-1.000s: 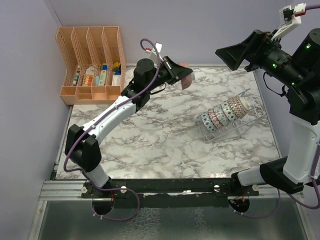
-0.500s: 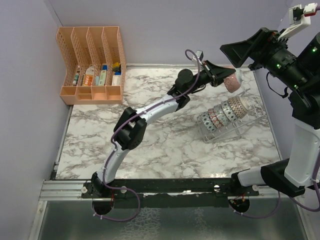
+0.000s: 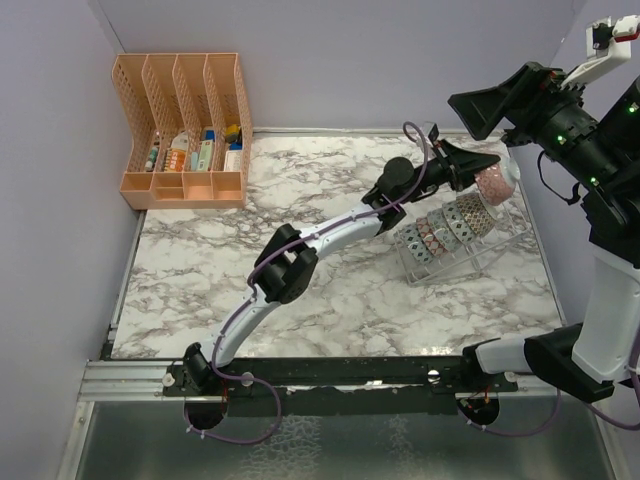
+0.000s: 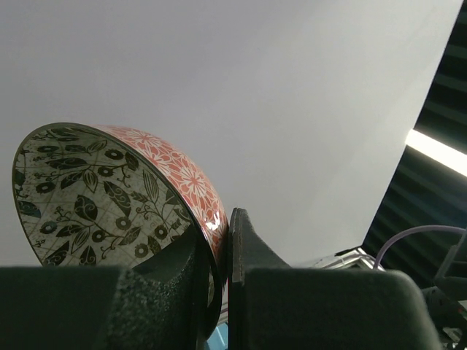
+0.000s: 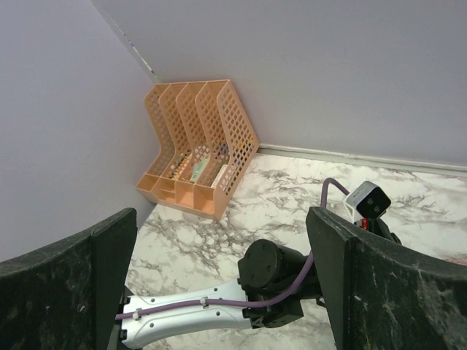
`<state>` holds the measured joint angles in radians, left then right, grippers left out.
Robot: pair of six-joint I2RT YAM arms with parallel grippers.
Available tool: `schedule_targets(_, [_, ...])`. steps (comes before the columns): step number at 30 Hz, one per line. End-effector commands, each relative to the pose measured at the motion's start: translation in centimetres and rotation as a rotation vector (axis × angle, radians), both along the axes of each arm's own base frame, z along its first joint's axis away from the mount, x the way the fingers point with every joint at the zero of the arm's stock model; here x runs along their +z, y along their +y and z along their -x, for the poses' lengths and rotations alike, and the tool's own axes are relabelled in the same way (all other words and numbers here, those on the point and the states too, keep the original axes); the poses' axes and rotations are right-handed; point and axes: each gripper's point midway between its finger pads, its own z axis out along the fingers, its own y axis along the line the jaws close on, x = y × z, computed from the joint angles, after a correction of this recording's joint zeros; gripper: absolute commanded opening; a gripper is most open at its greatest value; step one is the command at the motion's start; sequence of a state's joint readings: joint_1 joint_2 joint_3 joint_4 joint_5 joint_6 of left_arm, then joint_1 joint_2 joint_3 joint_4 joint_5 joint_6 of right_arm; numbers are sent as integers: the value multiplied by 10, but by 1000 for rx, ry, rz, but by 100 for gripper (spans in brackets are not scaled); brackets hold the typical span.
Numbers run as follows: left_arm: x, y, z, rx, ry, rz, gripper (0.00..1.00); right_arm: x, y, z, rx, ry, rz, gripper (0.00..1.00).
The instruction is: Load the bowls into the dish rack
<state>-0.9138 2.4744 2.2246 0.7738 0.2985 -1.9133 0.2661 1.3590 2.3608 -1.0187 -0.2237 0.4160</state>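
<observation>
Left gripper [image 3: 482,166] clamps the red bowl [image 3: 498,184] by its rim, just above the dish rack's [image 3: 452,263] far end; right gripper [image 3: 482,106] hangs high, jaws spread wide.

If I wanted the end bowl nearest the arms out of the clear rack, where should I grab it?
Probably its upper rim, from straight above, one finger on each face. The end bowl stands on edge in the dish rack with the other bowls packed close behind, so the top edge is its freest part.
</observation>
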Motion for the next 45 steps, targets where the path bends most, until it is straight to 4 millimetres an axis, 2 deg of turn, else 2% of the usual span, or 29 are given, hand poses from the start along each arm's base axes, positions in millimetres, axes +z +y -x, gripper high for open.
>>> schedule_targets(1, [10,-3,4,-5,27,60,0,-5,-11,2,-49,3,32,100])
schedule_targets(8, [-19,-26,10,-37,73,5,0,-8,-17,4,-76,-5,54,100])
schedule_targets(14, [-35,-39,12,-56,102,-17,0,-11,-19,4,-84,-5,73,100])
schedule_targets(18, [-44,-42,12,-60,117,-35,0,-13,-20,5,-88,-1,77,100])
schedule_targets(28, [-50,-40,5,-34,104,-125,0,-19,-18,1,-80,21,83,100])
schedule_targets(37, [-45,-29,-10,10,45,-225,16,-19,-14,-3,-62,26,79,99])
schedule_targets(43, [-46,-25,-14,16,34,-252,34,-22,-11,-6,-51,36,80,99])
schedule_targets(45, [-46,-24,-15,16,32,-256,37,-22,-11,-6,-50,35,81,99])
